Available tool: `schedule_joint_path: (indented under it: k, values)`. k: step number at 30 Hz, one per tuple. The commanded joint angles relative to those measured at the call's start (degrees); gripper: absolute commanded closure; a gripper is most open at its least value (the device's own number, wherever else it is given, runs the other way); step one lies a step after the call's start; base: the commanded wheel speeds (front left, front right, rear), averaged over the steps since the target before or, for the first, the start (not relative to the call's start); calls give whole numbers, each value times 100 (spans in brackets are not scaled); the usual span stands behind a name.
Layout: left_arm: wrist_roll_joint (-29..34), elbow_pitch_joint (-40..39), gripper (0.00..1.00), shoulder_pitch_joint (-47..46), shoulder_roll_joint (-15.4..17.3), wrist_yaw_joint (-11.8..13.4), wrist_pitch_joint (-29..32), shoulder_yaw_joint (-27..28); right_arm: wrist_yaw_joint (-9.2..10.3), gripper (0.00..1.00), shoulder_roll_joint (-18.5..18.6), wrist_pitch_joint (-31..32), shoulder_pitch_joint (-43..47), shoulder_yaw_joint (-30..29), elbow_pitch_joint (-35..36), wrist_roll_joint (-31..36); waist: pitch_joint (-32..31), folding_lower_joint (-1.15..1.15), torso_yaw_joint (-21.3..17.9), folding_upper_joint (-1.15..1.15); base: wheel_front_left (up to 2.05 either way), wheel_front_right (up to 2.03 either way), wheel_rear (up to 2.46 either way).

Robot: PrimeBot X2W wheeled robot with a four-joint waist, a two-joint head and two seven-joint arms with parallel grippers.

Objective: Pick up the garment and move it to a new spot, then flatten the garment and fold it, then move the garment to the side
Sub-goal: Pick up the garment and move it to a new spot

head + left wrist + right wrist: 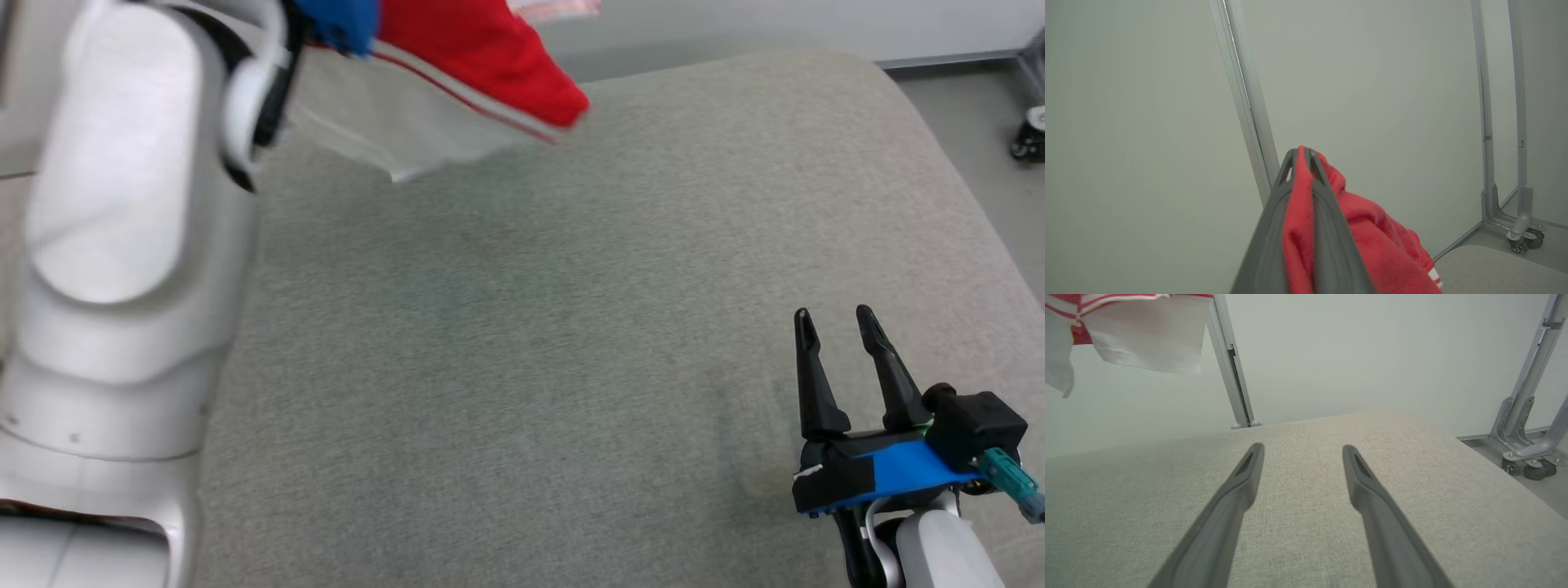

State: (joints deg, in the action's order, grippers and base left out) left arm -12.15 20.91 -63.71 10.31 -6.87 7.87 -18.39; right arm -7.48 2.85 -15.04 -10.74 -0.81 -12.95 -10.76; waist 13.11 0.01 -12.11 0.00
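The left fingers (pixel 1329 228) are clenched on a red fold of the red-and-white garment (pixel 482 57). It hangs clear of the grey fabric worktop (pixel 522 343) at 11 o'clock in the head view, draping from the grip toward 4 o'clock. The right fingers (pixel 812 384) stand spread and empty at 3 o'clock, well apart from the cloth, so the left arm is better placed to set it down.

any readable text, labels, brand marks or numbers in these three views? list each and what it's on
No readable text in any view.
garment: red and white cloth with stripes, no print or tag showing.
blue band at the base of the right gripper: blank.
padded surface: plain grey fabric, unmarked.
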Motion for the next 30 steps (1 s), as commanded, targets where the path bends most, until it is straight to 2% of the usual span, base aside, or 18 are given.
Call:
schedule_joint_path:
  k: [1,7,15,16,17,20,24,28,30]
  values:
    - [-11,124,100,152,-46,-18,-71,-128,-3,0,8,-22,-49,-24,-12,-56,-38,-1,-122,0,0,0,0]
    - [-143,753,100,884,-297,-50,-436,-648,-3,0,8,-23,-46,-76,-10,-75,-14,-1,-194,0,0,0,0]
    - [-430,1724,100,2483,-595,-44,-1032,-1166,-3,0,9,-22,7,-26,-39,-51,-79,-1,19,0,0,0,0]
    - [-434,1831,59,2609,-617,-48,-1085,-1240,-3,0,8,-22,32,-3,-56,-39,-97,-1,53,0,0,0,0]
    - [-456,1947,0,2718,-633,-50,-1146,-1322,-2,0,9,-23,43,6,-70,-30,-118,-1,85,0,0,0,0]
    - [-495,2123,0,2887,-672,-48,-1450,-1464,-3,0,10,-23,60,45,-112,-25,-208,-1,163,0,0,0,0]
    - [-584,2061,0,3001,-712,84,-2093,-1440,-2,0,11,-22,160,89,-161,-78,-387,-1,242,0,0,0,0]
    - [-609,1898,0,3119,-680,251,-2278,-1248,-2,0,12,-23,305,55,-159,-16,-594,-1,386,0,0,0,0]
    - [-576,1766,0,3196,-558,328,-2307,-1130,-3,0,12,-22,390,-1,-171,10,-690,-1,495,0,0,0,0]
